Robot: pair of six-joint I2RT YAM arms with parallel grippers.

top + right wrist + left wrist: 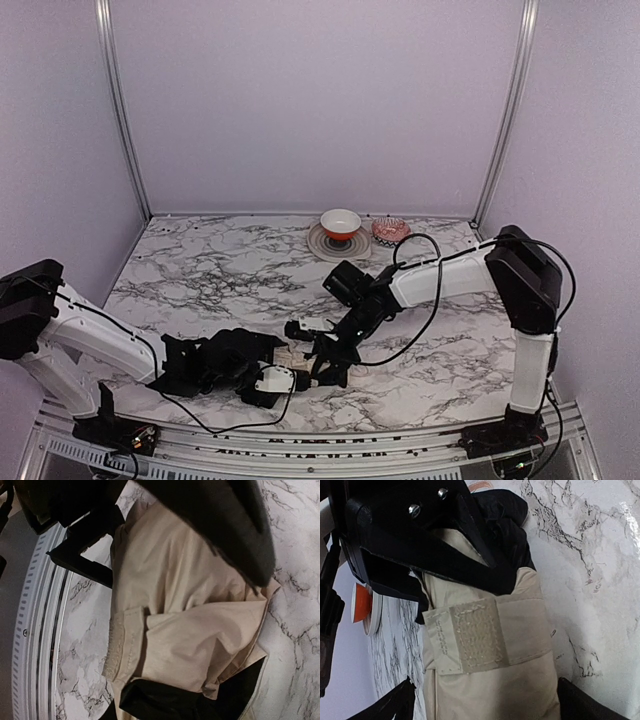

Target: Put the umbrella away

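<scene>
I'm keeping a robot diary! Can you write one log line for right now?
stage: umbrella rolled up | right gripper: clamped on umbrella | left gripper: open, either side of it | strap: velcro patch facing out

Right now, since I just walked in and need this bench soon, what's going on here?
Both arms meet near the front edge of the marble table over the umbrella, which is folded into a cream bundle. The right pincer appears to clamp the fabric. The left pincer stands open astride the bundle, not gripping it. The bowl sits at the back, away from both arms.
</scene>
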